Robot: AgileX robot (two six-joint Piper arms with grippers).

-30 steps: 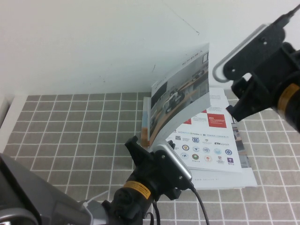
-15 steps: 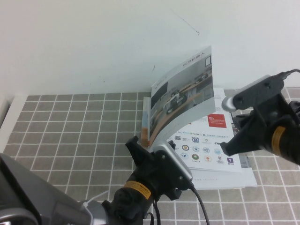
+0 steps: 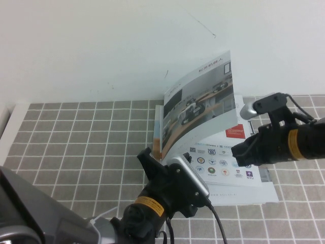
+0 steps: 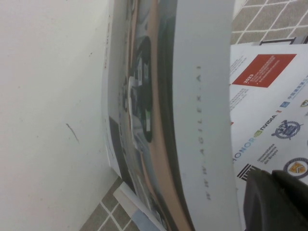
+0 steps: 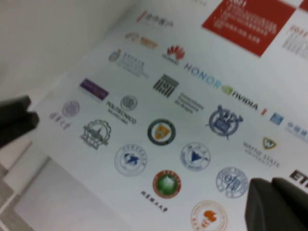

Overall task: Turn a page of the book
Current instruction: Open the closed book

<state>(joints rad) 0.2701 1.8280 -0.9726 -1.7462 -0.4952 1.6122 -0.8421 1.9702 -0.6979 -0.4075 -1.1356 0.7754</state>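
Note:
The book [image 3: 228,168] lies open on the tiled table, showing a white page with a red square and rows of logos [image 5: 163,130]. Its front page [image 3: 200,109], with the robot-desk photo, stands up curved from the spine; it runs down the middle of the left wrist view [image 4: 159,115]. My left gripper [image 3: 180,160] is shut at the book's near edge, and the page's lower white border runs right beside its fingers [image 4: 276,202]. My right gripper [image 3: 235,152] is shut and empty, low over the logo page [image 5: 276,204], to the right of the raised page.
A second booklet with an orange-and-blue cover [image 3: 157,137] lies under the book, sticking out at its left edge and near edge [image 3: 264,195]. A white wall [image 3: 101,51] rises just behind the book. Grey tiles [image 3: 76,147] stretch to the left.
My right gripper has come down from the upper right and moved left, low over the logo page. The raised page has sagged a little to the right, and my left gripper has stayed where it was.

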